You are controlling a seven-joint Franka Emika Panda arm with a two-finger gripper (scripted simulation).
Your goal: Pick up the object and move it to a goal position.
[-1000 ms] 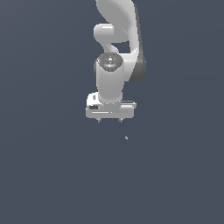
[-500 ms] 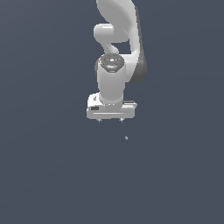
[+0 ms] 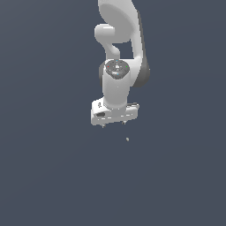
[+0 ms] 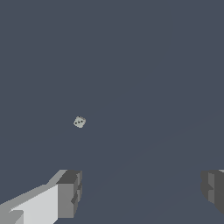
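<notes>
The object is a tiny pale beige-grey speck on the dark surface, a little below my gripper and toward the exterior view's right. In the wrist view the object shows as a small pale cube-like piece with dark dots, apart from both fingers. My white gripper hangs from the arm, pointing down, open and empty. Its two fingertips stand wide apart in the wrist view, with nothing between them.
The white arm rises from the gripper to the top of the exterior view. A plain dark grey-blue surface fills the rest of both views.
The gripper has shifted slightly toward the exterior view's right. The object has not moved.
</notes>
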